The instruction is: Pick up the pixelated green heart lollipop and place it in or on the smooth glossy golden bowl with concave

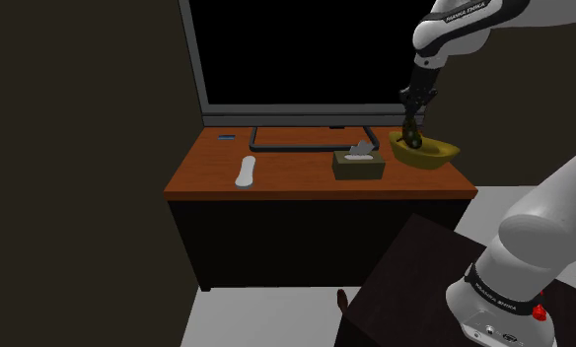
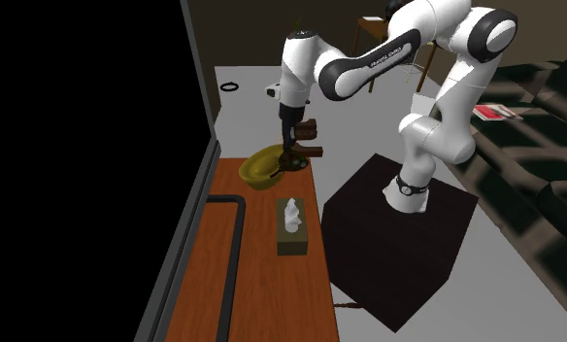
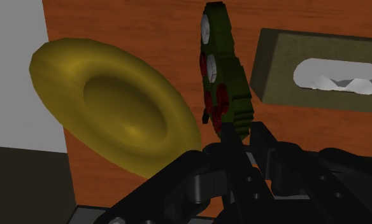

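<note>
The green heart lollipop is up in the air, pinched by its lower end between the black fingers of the gripper. In the wrist view it is seen edge-on: a blocky, stepped green rim with red and white spots on its face. The fingers are pressed in on it from both sides, so this is a firm clasp.

Just beside it sits the golden bowl, glossy and deeply hollowed, on the reddish-brown wooden table. In the shoulder view the gripper hangs low over the bowl's left rim. In the wrist view the lollipop lies between the bowl and the olive tissue box. Whether it touches the bowl, I cannot tell.

That tissue box has white paper poking from its slot and stands near the bowl. Further along the table lies a pale remote. Behind them rises a big black screen on a dark loop foot. The white arm arches over from its dark stand.
</note>
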{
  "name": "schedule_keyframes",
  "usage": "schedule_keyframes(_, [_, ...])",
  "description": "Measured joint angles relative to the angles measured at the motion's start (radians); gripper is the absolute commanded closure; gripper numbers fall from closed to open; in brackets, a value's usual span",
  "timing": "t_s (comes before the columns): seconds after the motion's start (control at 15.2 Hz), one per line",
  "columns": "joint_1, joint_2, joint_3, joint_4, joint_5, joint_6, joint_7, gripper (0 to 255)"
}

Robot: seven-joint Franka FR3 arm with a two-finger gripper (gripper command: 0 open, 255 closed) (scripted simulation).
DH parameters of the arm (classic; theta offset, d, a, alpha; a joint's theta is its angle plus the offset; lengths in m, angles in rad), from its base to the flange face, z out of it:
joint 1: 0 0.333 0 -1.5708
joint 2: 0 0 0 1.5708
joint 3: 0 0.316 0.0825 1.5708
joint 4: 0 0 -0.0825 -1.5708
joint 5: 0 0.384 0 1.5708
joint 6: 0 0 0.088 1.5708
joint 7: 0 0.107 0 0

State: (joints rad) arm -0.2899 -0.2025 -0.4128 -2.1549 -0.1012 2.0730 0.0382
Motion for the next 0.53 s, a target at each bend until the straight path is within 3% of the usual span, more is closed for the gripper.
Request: schedule_keyframes(0.53, [-0.059,0.115,-0.116,0.202,0.065,-0.091,-0.208,255])
